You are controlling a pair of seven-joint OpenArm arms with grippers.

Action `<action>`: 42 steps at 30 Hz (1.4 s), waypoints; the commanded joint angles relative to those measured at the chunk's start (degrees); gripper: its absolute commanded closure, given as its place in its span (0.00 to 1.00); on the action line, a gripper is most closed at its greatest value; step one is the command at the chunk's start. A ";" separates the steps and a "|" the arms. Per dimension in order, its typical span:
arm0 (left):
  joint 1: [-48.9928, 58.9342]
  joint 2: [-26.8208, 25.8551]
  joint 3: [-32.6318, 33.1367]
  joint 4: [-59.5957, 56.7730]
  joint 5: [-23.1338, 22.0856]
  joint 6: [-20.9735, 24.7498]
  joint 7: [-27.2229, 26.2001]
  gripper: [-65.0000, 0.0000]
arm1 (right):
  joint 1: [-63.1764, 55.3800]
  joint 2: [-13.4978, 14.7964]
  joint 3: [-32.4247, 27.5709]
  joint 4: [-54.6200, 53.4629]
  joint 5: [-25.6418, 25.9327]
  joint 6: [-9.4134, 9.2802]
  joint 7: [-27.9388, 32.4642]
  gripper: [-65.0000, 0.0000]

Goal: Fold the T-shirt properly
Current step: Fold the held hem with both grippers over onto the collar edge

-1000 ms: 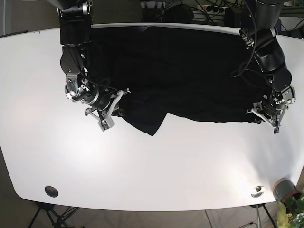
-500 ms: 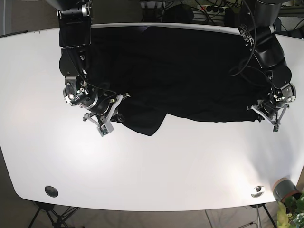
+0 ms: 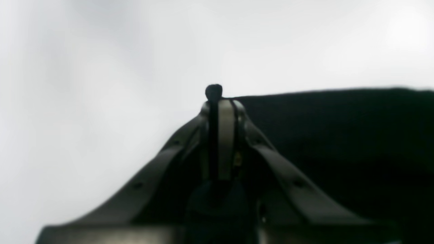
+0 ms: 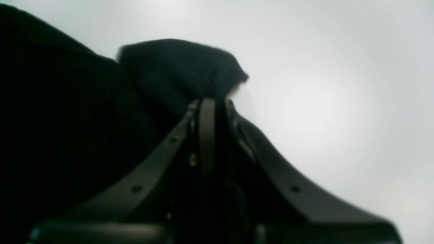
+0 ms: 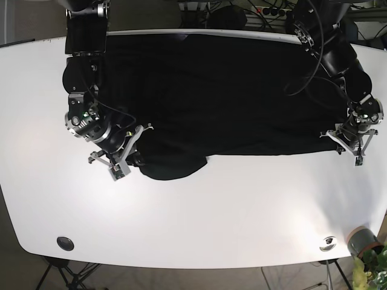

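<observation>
Both sets of jaws are pinching the black T-shirt (image 5: 224,90) fully closed: left gripper (image 5: 349,145) gripping its hem, right gripper (image 5: 124,158) gripping bunched cloth above the tabletop (image 5: 242,205).

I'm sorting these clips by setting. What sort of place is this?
Most likely a robotics lab or test bench, not a home: a bare white table carries two mounted arms working a black T-shirt, with loose cables and a power strip behind it.

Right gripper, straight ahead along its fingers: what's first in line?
The right gripper is already shut on a fold of the black T-shirt. Beyond that bunched cloth, likely only bare white table; depth unclear.
</observation>
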State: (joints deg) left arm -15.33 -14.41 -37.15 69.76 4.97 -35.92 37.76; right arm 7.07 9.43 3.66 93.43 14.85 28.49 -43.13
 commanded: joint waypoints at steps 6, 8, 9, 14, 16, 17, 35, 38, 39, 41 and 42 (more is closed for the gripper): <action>1.13 0.39 0.00 7.74 -1.06 -1.92 1.67 1.00 | -0.87 0.37 4.30 10.09 0.93 -0.05 -3.77 0.96; 2.19 0.48 0.00 10.11 -1.06 -1.92 1.76 1.00 | -2.19 0.37 5.35 12.73 0.93 0.04 -4.29 0.96; 2.89 0.48 0.00 11.25 -1.06 -1.92 2.11 1.00 | -2.81 0.37 5.79 13.87 0.93 0.04 -4.29 0.96; 5.71 0.57 0.00 15.56 -1.15 -1.92 2.90 1.00 | -6.24 0.37 6.14 18.18 0.93 0.04 -4.29 0.96; 6.41 0.57 -0.08 16.71 -1.15 -1.92 2.90 1.00 | -7.47 0.37 6.14 18.88 0.93 0.04 -4.29 0.96; 7.11 0.57 -0.17 17.50 -1.15 -2.01 2.90 1.00 | -8.35 0.37 6.14 19.50 0.93 0.04 -4.29 0.96; 19.51 1.18 -5.54 24.09 -3.43 -4.08 5.10 1.00 | -22.41 -3.67 12.73 20.99 1.02 0.56 -4.03 0.96; 21.44 1.71 -5.71 25.32 -3.43 -4.08 5.10 1.00 | -24.43 -4.02 12.73 21.69 1.02 0.56 -4.03 0.96; 22.23 1.71 -5.71 25.67 -3.43 -4.08 5.10 1.00 | -25.22 -4.11 12.73 21.87 1.02 0.56 -3.94 0.96; 23.46 1.62 -5.80 25.94 -3.52 -4.08 5.10 1.00 | -26.28 -4.20 12.73 22.31 1.02 0.56 -3.94 0.96; 24.26 1.54 -5.80 26.38 -3.52 -4.08 5.10 1.00 | -27.16 -4.20 12.73 22.48 1.02 0.56 -3.94 0.96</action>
State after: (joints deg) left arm 8.71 -11.66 -42.61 94.30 1.65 -40.36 43.72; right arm -19.88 4.95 16.14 114.08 15.22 28.95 -48.51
